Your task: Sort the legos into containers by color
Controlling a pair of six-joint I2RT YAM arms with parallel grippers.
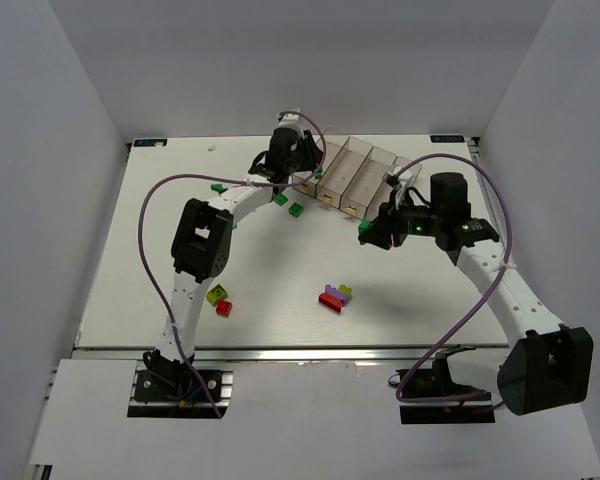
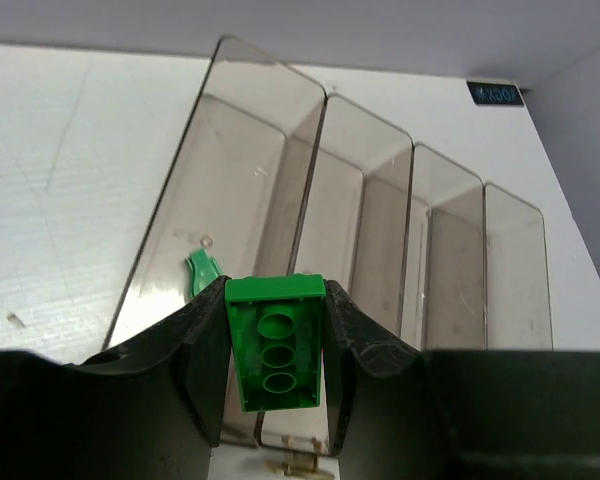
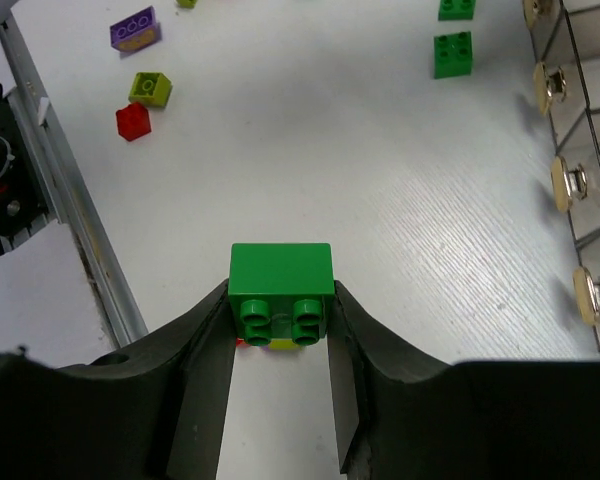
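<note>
Left wrist view: the left gripper [image 2: 276,295] clamps a glossy green brick [image 2: 276,360], hollow underside up. Its long axis runs along the clear bins [image 2: 325,97], over the wall between the first and second. A green piece [image 2: 202,272] seems to lie in the first bin, so the drop likely needs a nudge left. The right gripper [image 3: 280,295] pinches a second green brick [image 3: 280,268], studs toward the camera, above the white table [image 3: 380,200]; the bins' knobbed ends lie to its right.

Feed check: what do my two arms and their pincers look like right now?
The left arm and right arm have white links with black joint housings. A purple cable loops loosely along each. Small green lights glow near the right wrist. The left pincer and right pincer each have two black curved fingers.
</note>
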